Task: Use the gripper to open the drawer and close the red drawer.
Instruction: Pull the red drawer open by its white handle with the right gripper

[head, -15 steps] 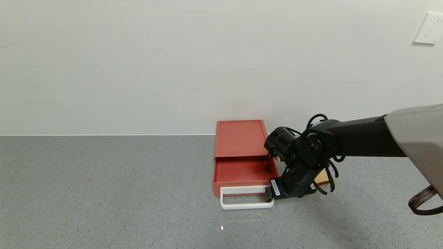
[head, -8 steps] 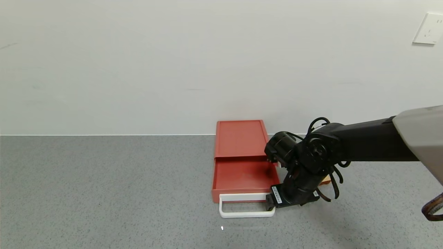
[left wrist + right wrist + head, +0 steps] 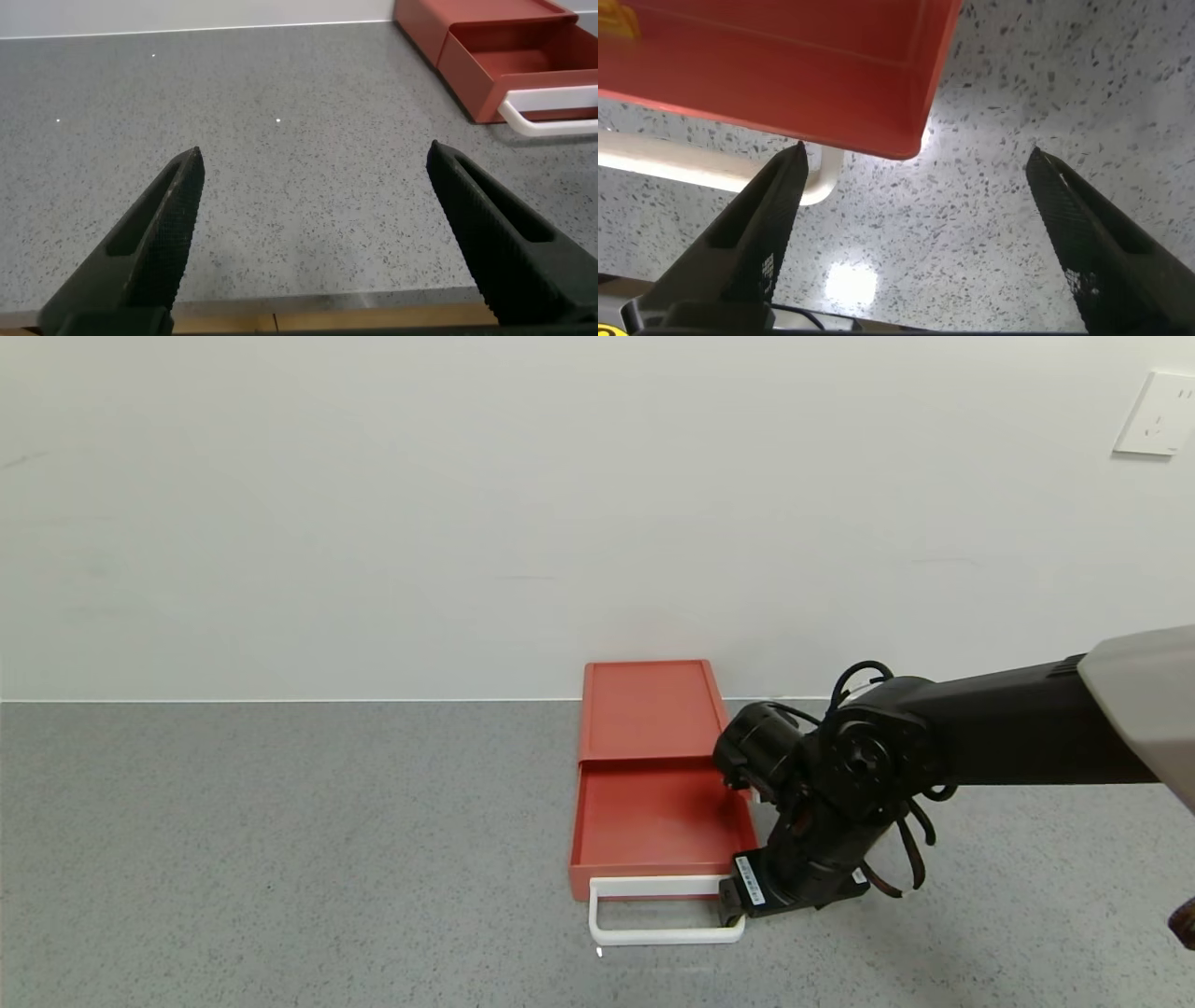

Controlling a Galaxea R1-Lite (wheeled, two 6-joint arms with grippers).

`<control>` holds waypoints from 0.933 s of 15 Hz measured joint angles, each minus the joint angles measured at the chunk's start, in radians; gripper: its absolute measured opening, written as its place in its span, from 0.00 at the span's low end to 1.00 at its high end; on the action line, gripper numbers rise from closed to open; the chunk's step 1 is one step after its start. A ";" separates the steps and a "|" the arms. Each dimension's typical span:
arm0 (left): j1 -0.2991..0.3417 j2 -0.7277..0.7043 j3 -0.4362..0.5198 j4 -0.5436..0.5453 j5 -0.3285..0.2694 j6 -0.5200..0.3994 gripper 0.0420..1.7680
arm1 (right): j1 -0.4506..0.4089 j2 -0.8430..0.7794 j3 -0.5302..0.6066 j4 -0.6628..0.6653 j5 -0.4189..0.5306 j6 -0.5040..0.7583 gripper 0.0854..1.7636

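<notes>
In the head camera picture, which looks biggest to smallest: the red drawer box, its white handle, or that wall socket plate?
1. Red drawer, by far.
2. White handle.
3. Wall socket plate, though it sits farther from the camera, so its true size is unsure.

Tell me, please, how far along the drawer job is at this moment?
Opening looks largely done: the red drawer's tray is slid well out of its box. The right gripper, fingers spread, sits at the white handle's right end. Closing remains. The left gripper hangs open, away from the drawer.
</notes>
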 joint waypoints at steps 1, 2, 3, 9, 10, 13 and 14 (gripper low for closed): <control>0.000 0.000 0.000 0.000 0.000 0.000 0.97 | 0.000 -0.001 0.005 -0.001 0.000 0.002 0.97; 0.000 0.000 0.000 0.000 0.000 0.000 0.97 | 0.001 -0.003 0.011 -0.002 0.001 0.002 0.97; 0.000 0.000 0.000 0.000 0.001 0.000 0.97 | 0.002 -0.006 0.018 -0.003 0.001 0.002 0.97; 0.000 0.000 0.000 0.000 0.001 0.000 0.97 | 0.012 -0.026 0.033 -0.003 0.003 0.002 0.97; 0.000 0.000 0.000 0.000 0.001 0.000 0.97 | 0.013 -0.028 0.033 -0.003 0.003 0.002 0.97; 0.000 0.000 0.000 0.000 0.000 0.000 0.97 | 0.016 -0.031 0.038 -0.004 0.002 0.002 0.97; 0.000 0.000 0.000 0.000 0.000 0.000 0.97 | 0.016 -0.031 0.040 -0.004 0.003 0.002 0.97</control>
